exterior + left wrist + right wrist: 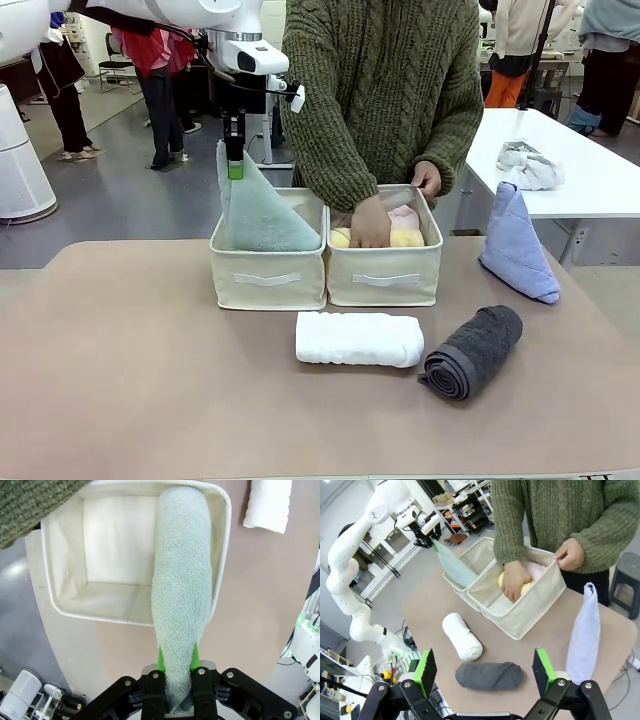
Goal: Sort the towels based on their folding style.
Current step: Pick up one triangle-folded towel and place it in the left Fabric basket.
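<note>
My left gripper (234, 168) is shut on the tip of the pale teal cone towel (258, 210), whose wide base hangs in the mouth of the left beige bin (268, 275). The left wrist view shows that towel (182, 595) pinched between the green pads (161, 661) above the bin (65, 595). A white roll (359, 339) and a dark grey roll (474, 350) lie on the table in front of the bins. A periwinkle cone (516, 245) stands at the right. The person's hand (370, 222) presses yellow (406, 238) and pink (404, 217) rolls in the right bin (385, 277). My right gripper (486, 674) is open, held back on the near side.
The person stands at the far side, the other hand (427, 178) holding the right bin's rim. A grey-white cloth bundle (530, 165) lies on a white table behind. Bare brown tabletop (140, 380) lies at the front left.
</note>
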You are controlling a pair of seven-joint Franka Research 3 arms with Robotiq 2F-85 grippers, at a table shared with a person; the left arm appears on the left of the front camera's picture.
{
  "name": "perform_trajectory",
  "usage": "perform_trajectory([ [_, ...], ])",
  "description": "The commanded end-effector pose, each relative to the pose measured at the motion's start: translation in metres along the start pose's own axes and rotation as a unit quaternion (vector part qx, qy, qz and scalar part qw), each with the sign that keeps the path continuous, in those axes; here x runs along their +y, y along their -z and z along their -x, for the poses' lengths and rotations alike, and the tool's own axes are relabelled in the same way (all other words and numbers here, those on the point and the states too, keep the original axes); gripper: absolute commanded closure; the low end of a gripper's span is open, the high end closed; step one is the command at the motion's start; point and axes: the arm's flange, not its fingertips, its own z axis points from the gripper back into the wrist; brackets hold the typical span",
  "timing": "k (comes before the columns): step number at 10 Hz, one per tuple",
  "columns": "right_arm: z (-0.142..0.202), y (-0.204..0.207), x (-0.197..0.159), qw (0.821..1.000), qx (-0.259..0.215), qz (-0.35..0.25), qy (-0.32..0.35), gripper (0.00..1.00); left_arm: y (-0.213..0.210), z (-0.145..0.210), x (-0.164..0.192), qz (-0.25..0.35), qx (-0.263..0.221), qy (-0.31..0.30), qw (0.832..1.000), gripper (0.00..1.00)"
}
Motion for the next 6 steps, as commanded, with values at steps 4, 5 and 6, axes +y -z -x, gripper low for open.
perform_trajectory([
  [4,0.001,0.001,-0.001,1.0,-0.005,-0.007,-0.006,0.0,0.046,-0.008,0.012,0.038,0.019,0.003,0.999,0.82],
  [5,0.001,0.001,-0.001,1.0,-0.005,-0.007,-0.006,0.0,0.055,-0.007,0.015,0.044,0.023,0.002,0.999,0.82],
  [6,0.001,0.001,-0.001,1.0,-0.005,-0.007,-0.006,0.0,0.064,-0.009,0.017,0.05,0.027,0.001,0.998,0.82],
])
